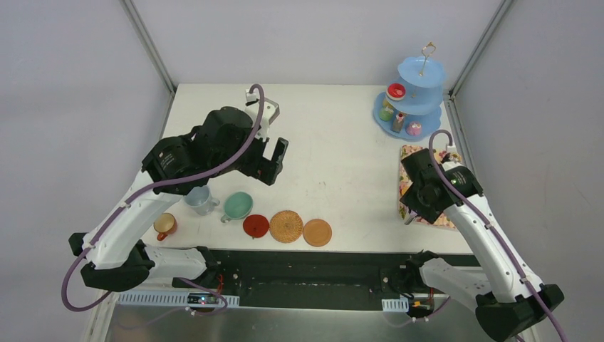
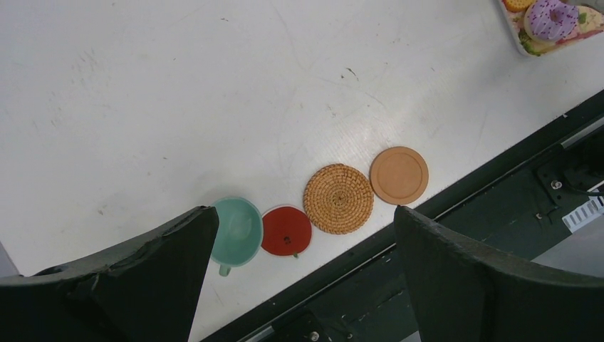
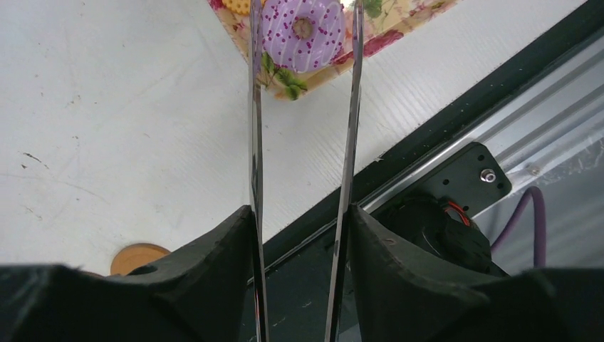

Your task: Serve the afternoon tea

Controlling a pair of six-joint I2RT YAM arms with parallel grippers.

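Starting at the left of the tabletop [image 1: 335,142], 3 small cups sit near the front edge: the orange cup [image 1: 165,226] farthest left, the grey-blue cup [image 1: 199,200] a little farther back, then the mint green cup [image 1: 237,206]. The left arm's fingers [image 2: 164,271] hang above this stretch, spread wide and grasping nothing. Next, 3 round coasters lie in a row along the front edge: the red coaster [image 1: 256,225] just beside the mint green cup, the woven coaster [image 1: 286,226] next to it, then the tan coaster [image 1: 317,232]. In the far right corner stands the light-blue 3-tier stand [image 1: 417,75], with a red donut [image 1: 396,91] on its middle tier and several small treats on the bottom tier, too small to tell apart. Nearer, at the right edge, lies the floral tray [image 3: 288,89]. The right arm's fingers [image 3: 221,263] are clenched on the metal tongs [image 3: 254,142], one against each of the 2 blades. A purple sprinkled donut [image 3: 303,32] lies on the tray between the blade tips; they seem to flank it closely, though contact cannot be made out.
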